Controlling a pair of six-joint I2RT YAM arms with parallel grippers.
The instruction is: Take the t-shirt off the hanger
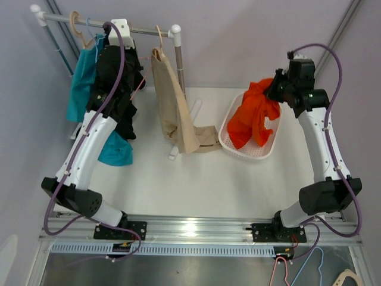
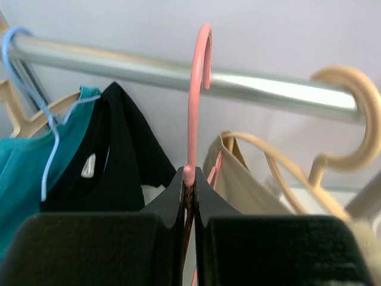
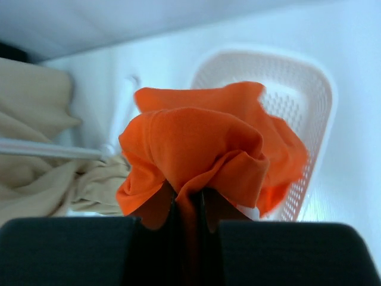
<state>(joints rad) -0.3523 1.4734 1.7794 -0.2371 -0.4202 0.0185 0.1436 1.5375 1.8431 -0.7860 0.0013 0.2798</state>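
- Above the basket point(image 1: 250, 156), what's the R arm point(image 1: 324, 143) got?
- Orange t-shirt point(image 3: 202, 137), bunched. R jaws clamped shut on its top fold. Well apart from the hanger, so already off it, I'd say.
- Which way does it lie?
- Straight down from the jaws, long axis approx. vertical. Lower end looks to rest in the basket. R arm's right on it; L arm point(image 1: 89, 143) is well left of the basket.
- L jaws?
- Pinched tight on the pink hanger point(image 2: 193, 107) at its neck, hook pointing up.
- Next?
- Prob. just let go. Cloth hangs over the basket, so it should drop in.
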